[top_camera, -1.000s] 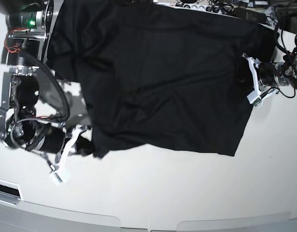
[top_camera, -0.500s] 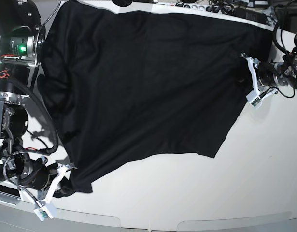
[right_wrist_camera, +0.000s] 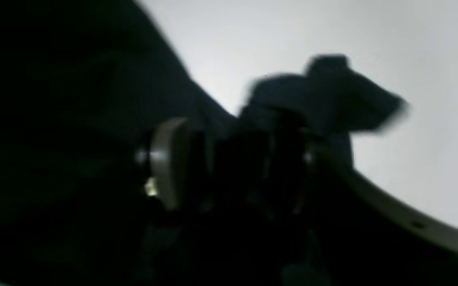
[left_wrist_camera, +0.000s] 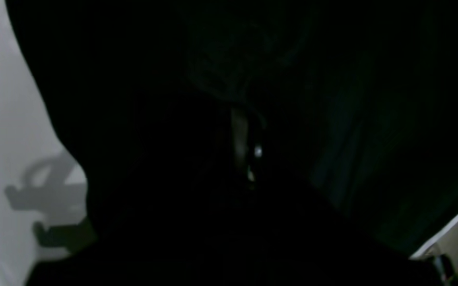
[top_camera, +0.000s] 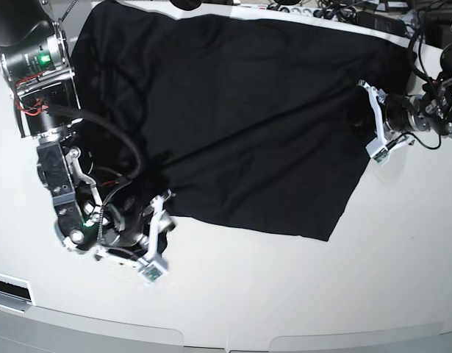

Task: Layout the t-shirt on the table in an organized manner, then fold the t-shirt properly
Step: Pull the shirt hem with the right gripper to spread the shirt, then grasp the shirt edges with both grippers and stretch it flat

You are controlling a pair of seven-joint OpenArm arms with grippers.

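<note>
The black t-shirt [top_camera: 240,118] lies spread over the back half of the white table [top_camera: 284,294], its front hem slanting from left to right. On the view's right, my left gripper [top_camera: 360,119] is shut on the shirt's right edge. In the left wrist view the left gripper [left_wrist_camera: 249,159] is nearly lost in dark cloth [left_wrist_camera: 332,79]. At the shirt's front-left corner my right gripper [top_camera: 156,237] stands open, fingers wide apart. The blurred right wrist view shows the right gripper [right_wrist_camera: 237,159] with a loose bunch of shirt cloth [right_wrist_camera: 332,99] just beyond its fingers.
The right arm's upper link with a green light [top_camera: 42,59] stands at the back left, partly over the shirt. Cables and a power strip [top_camera: 314,11] line the back edge. The table's curved front edge [top_camera: 226,342] runs along the bottom.
My right gripper has opened and swung back from the front-left corner toward the shirt. The shirt's front-left corner has drawn back with it. The left gripper has barely shifted.
</note>
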